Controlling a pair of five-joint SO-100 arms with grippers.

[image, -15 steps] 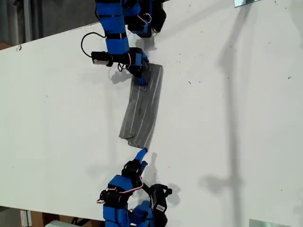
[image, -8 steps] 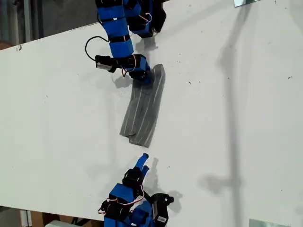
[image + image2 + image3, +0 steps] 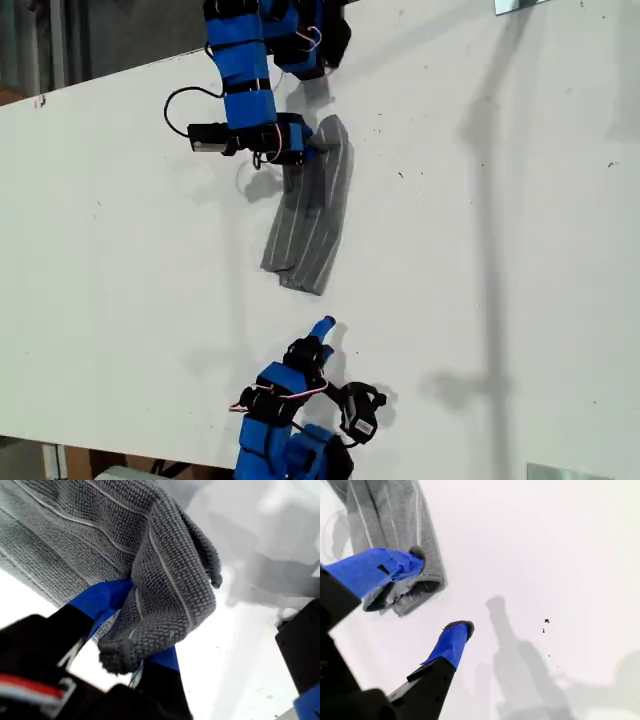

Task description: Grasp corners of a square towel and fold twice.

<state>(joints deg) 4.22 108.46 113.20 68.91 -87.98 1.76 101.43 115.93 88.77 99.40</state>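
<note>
While pinched between my first gripper's fingers, the towel bunches.

Exterior view looked down from above on the white table, both arms at its top and bottom edges; first wrist view sat tight against the towel; second wrist view looked along its fingers, towel end shared.
</note>
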